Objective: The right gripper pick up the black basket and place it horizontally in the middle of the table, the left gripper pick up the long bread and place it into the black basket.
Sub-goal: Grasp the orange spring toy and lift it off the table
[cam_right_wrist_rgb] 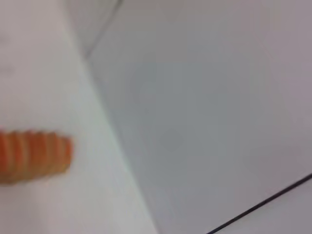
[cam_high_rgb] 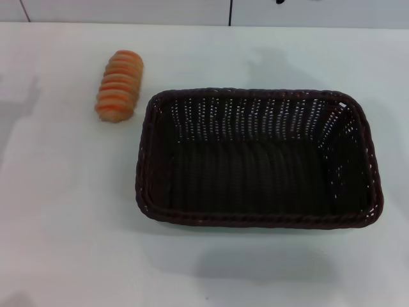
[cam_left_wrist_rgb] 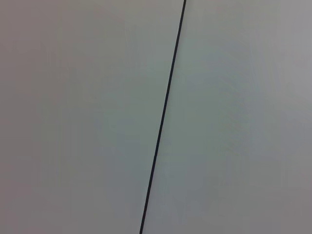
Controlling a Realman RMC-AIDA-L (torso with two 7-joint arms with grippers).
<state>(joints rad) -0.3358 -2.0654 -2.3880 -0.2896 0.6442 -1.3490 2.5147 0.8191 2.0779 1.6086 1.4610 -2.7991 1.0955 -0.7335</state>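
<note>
The black basket (cam_high_rgb: pixel 259 160) lies lengthwise across the middle of the white table (cam_high_rgb: pixel 64 224), a little right of centre, and it holds nothing. The long bread (cam_high_rgb: pixel 119 86), a ridged orange-striped loaf, lies on the table just beyond the basket's far left corner, apart from it. The right wrist view also catches the long bread (cam_right_wrist_rgb: pixel 34 156) on the table near its edge. Only a dark tip of one gripper shows, at the head view's top edge; the left wrist view sees only a pale wall with a thin dark seam (cam_left_wrist_rgb: pixel 163 117).
A pale wall (cam_high_rgb: pixel 128 9) with dark vertical seams runs behind the table's far edge. Soft shadows fall on the table in front of the basket and at the far left.
</note>
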